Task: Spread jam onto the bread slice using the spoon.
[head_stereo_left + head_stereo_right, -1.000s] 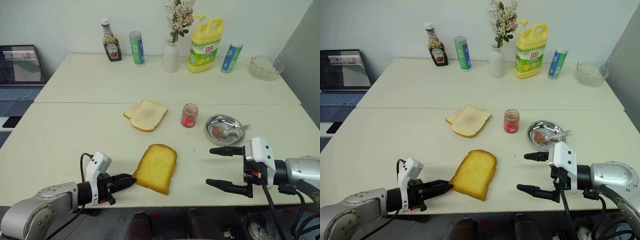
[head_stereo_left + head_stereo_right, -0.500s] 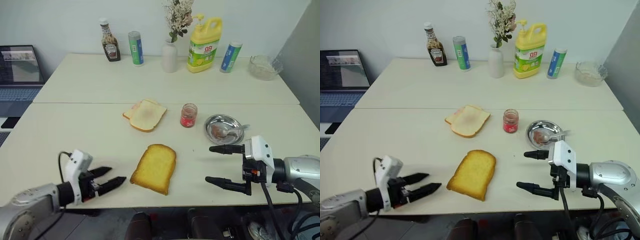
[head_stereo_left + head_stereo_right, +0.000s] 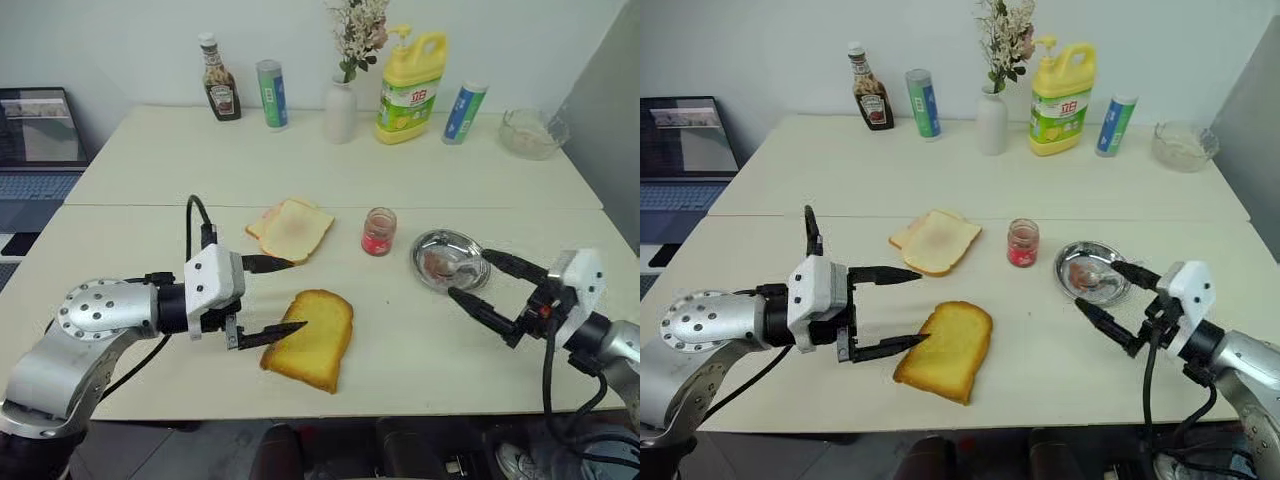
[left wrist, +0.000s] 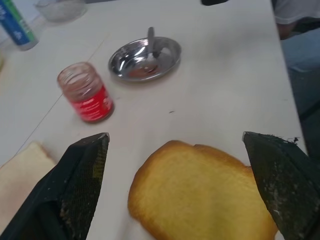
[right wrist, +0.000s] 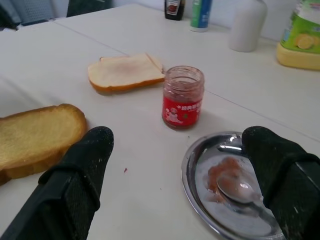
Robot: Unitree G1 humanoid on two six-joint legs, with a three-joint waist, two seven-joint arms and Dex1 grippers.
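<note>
The toasted bread slice [image 3: 311, 338] lies flat near the front edge of the table [image 3: 150, 190], bare of jam. The jam jar [image 3: 379, 231] stands lidless at about one o'clock from it, well apart. The teaspoon [image 3: 464, 263] rests in the small steel dish [image 3: 428, 245] at about three o'clock from the jar, bowl down in a reddish smear, handle over the rim toward the right.

The step in hand appears to be fetching the spoon. To do it well, the right gripper [image 3: 483, 285] should come onto the slim handle where it clears the rim, close squarely across it, and lift without dragging the dish. The toast may slide under spreading, so the left gripper [image 3: 272, 299] is best kept ready to steady it.

Right jaws: released, spread wide, holding nothing, just at five o'clock of the dish and apart from it. Left jaws: likewise spread wide and empty, above the toast's left edge; whether the lower finger touches the crust cannot be told.
</note>
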